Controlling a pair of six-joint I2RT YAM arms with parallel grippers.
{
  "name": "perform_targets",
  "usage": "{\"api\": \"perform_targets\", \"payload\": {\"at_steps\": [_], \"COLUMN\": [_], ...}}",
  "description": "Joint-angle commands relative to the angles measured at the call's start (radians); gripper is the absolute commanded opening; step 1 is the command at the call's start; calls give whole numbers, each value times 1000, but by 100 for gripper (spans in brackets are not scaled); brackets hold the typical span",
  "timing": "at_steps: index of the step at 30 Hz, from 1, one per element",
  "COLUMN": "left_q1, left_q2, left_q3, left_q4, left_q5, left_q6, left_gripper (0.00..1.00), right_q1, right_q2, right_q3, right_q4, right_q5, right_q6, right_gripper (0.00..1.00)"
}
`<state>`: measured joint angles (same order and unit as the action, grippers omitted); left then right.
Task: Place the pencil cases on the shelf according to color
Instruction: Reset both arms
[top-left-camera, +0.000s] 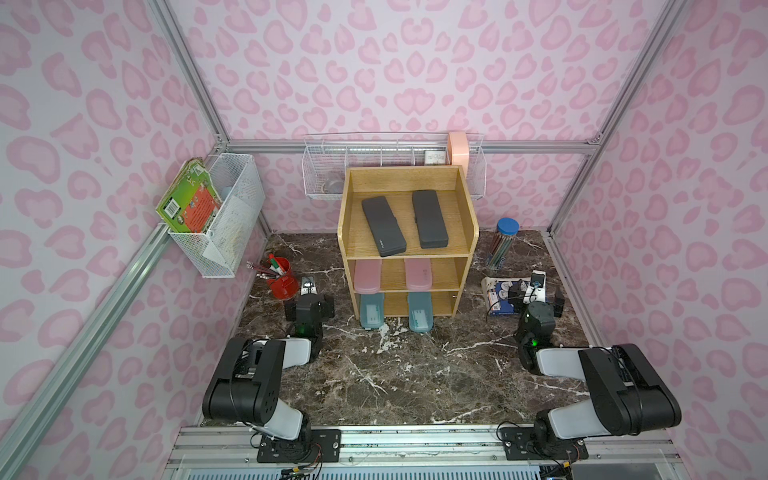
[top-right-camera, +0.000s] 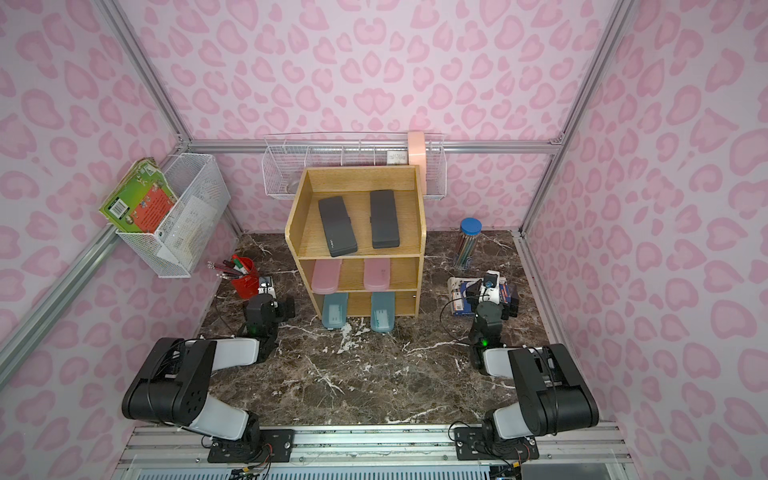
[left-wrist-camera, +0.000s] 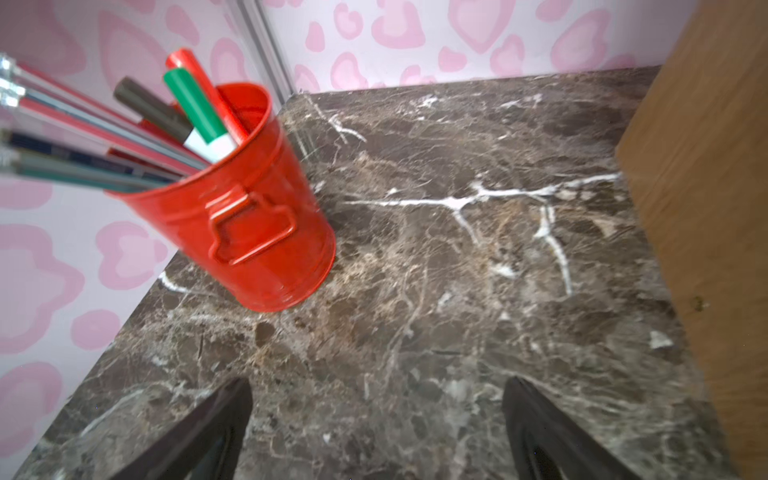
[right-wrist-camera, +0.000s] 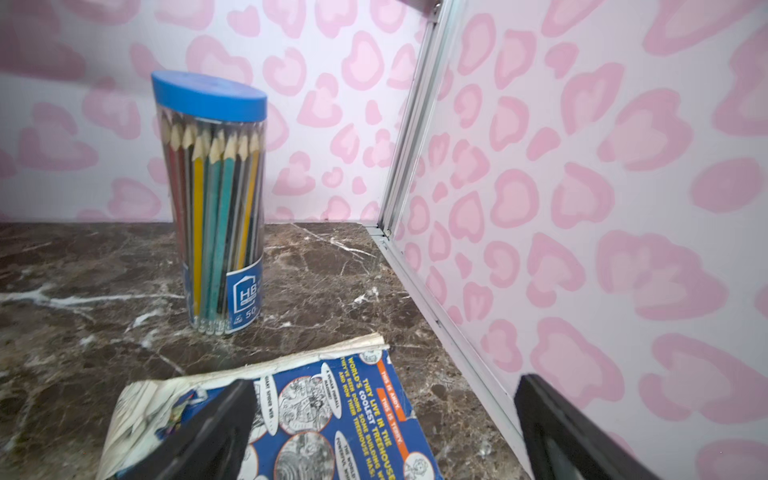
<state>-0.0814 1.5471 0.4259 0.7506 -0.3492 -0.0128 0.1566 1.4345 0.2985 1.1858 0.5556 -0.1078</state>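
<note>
Shelf: light wooden, three open tiers; stands at the back middle of the worktop.
Black pencil cases: two, flat on the top tier inside the raised rim, side by side and apart; one is skewed.
Pink pencil cases: two on the middle tier, near ends reaching the shelf's front edge.
Teal pencil cases: two on the bottom tier, near ends jutting out over the worktop.
Sorting: one colour per tier; by my reading, the task looks done.
Handling, judged: stiff moulded plastic, light and smooth-skinned, so liable to slide. Best hold is across the narrow width near mid-length; a jutting near end is the easiest reach.
Risk, judged: a hard squeeze may spring a lid.
Left gripper: jaws spread wide and empty, low over the worktop between the red pen cup and the shelf side.
Right gripper: jaws spread wide, grasping nothing, above a book near the pencil tube.
</note>
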Motion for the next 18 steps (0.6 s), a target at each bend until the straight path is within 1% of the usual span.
{"api": "perform_targets", "payload": {"at_steps": [1,3,6,9,13,14,15,16,17,18], "left_q1": [4,4,4,3,2,2,3,2,2,2], "left_q2": [2,5,3,4,4,4,3,5,5,4], "left_q3": [-3,-2,0,0,0,-1,0,0,1,0], "left_q4": [62,64,61,62,61,60,61,61,60,62], "left_q5": [64,64,63,62,62,62,62,62,62,62], "left_q6": [3,3,3,4,5,6,5,7,6,6], "left_gripper": [99,99,99,99,99,99,99,99,99,99], "right_q1": [-40,-59,-61,-60,-63,-63,-62,-64,-74,-78], "right_q2": [-48,-68,-62,-70,-106,-87,-39,27,96,183], "right_q3": [-27,-41,-27,-21,-46,-69,-107,-152,-178,-180], "right_q4": [65,57,31,-8,-96,-63,33,177,297,439], "right_q5": [-122,-186,-231,-240,-240,-251,-246,-222,-234,-226], "right_q6": [61,86,85,89,130,126,119,139,143,120], "right_gripper": [100,100,100,100,100,100,100,100,100,100]}}
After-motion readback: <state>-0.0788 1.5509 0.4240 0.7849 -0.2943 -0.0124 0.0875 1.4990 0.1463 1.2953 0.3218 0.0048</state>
